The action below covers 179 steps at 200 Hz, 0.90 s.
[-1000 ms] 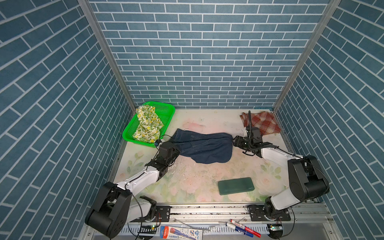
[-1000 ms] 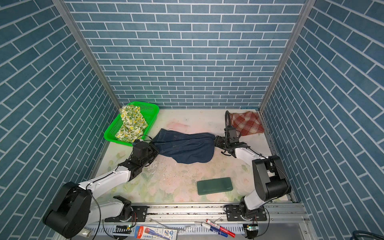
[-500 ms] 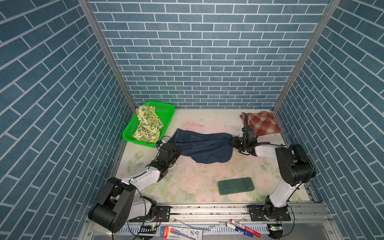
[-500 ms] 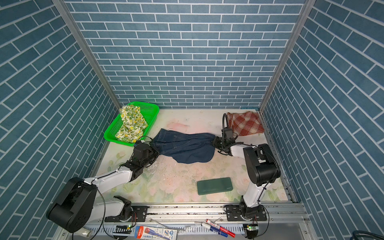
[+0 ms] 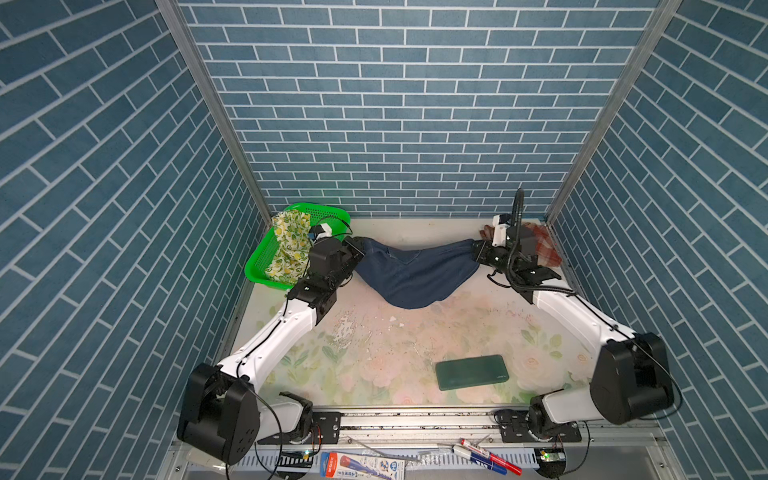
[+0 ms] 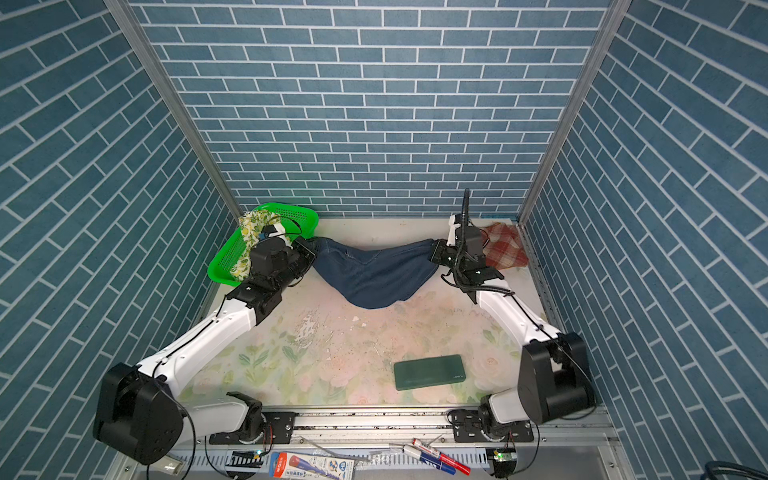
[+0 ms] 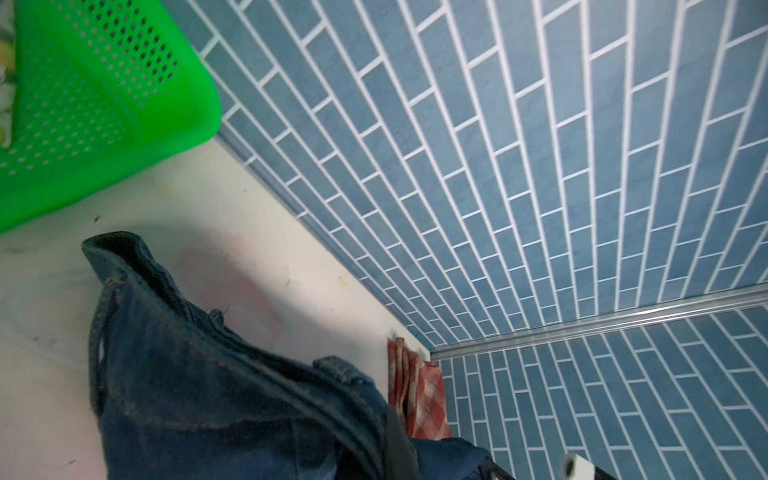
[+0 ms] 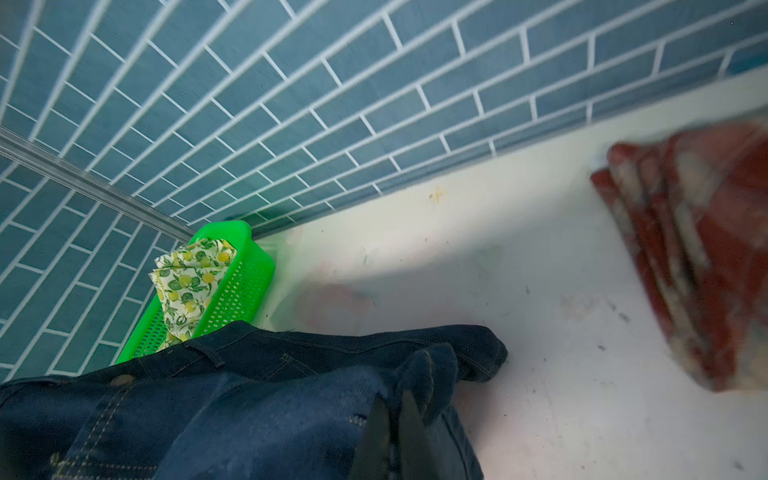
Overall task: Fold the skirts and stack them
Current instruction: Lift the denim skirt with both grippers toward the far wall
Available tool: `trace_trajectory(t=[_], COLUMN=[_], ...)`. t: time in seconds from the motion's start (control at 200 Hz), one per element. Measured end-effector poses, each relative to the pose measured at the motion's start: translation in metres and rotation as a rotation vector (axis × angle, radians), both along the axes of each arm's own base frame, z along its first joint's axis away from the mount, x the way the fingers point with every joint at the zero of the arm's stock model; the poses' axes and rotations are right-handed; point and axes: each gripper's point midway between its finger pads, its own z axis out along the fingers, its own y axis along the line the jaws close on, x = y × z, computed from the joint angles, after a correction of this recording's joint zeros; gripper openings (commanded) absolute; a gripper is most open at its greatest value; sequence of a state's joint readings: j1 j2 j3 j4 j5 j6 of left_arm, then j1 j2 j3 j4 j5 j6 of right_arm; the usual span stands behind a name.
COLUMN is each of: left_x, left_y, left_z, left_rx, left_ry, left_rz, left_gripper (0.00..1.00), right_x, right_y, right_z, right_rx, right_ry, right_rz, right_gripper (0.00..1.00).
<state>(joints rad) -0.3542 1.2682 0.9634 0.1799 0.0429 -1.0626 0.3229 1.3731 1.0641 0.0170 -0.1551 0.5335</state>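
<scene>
The dark blue denim skirt [image 5: 415, 274] [image 6: 374, 270] hangs stretched between my two grippers and sags in the middle toward the table. My left gripper [image 5: 359, 249] [image 6: 311, 249] is shut on its left end, and one dark finger [image 7: 399, 444] presses into the denim [image 7: 216, 395]. My right gripper [image 5: 478, 251] [image 8: 395, 432] is shut on the right end, pinching a fold of denim [image 8: 249, 407]. The rust-red and cream plaid skirt [image 5: 544, 249] [image 8: 706, 257] lies folded in the back right corner. The lemon-print skirt [image 5: 289, 241] [image 8: 191, 282] lies in the green basket.
The green mesh basket [image 5: 266, 266] [image 6: 226, 262] stands at the back left, close behind my left wrist. A flat dark green slab [image 5: 471, 372] lies near the front right of the floral table. Brick walls close in the back and both sides.
My right gripper has shut on the denim skirt's right end. Both arms have risen and drawn apart, lifting the skirt off the table so it hangs stretched between them.
</scene>
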Motion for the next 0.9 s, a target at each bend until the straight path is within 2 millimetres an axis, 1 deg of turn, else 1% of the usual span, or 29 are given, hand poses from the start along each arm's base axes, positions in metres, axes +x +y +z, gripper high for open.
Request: trace_trajectory(t=[0.075, 0.17, 0.3, 0.395, 0.49, 0.55, 0.64, 0.73, 0.815, 0.895], left_x=[0.003, 0.008, 0.020, 0.032, 0.051, 0.070, 0.101, 0.125, 0.142, 0.148], left_y=[0.004, 0.012, 0.017, 0.015, 0.010, 0.006, -0.001, -0.010, -0.022, -0.030], left_z=[0.022, 0.048, 0.083, 0.103, 0.115, 0.120, 0.121, 0.124, 0.135, 0.154], left_rx=[0.008, 0.013, 0.008, 0.011, 0.014, 0.012, 0.003, -0.007, -0.022, -0.041], left_ry=[-0.036, -0.074, -0.128, -0.158, -0.174, -0.177, -0.176, -0.176, -0.194, -0.238], left_rz=[0.005, 0.019, 0.018, 0.011, -0.005, -0.024, -0.056, -0.100, -0.147, -0.184], left_gripper=[0.00, 0.00, 0.00, 0.00, 0.00, 0.00, 0.00, 0.00, 0.00, 0.00], right_x=[-0.007, -0.012, -0.012, -0.007, 0.009, 0.026, 0.054, 0.075, 0.086, 0.086], right_y=[-0.009, -0.016, -0.021, -0.022, -0.022, -0.024, -0.033, -0.043, -0.051, -0.057], right_z=[0.033, 0.067, 0.104, 0.129, 0.148, 0.156, 0.159, 0.161, 0.172, 0.196], right_rx=[-0.027, -0.060, -0.103, -0.129, -0.152, -0.165, -0.174, -0.181, -0.192, -0.199], right_ry=[-0.057, -0.108, -0.159, -0.192, -0.223, -0.232, -0.228, -0.222, -0.237, -0.284], right_rz=[-0.022, -0.040, -0.052, -0.058, -0.070, -0.081, -0.107, -0.128, -0.139, -0.148], right_gripper=[0.00, 0.00, 0.00, 0.00, 0.00, 0.00, 0.00, 0.00, 0.00, 0.00])
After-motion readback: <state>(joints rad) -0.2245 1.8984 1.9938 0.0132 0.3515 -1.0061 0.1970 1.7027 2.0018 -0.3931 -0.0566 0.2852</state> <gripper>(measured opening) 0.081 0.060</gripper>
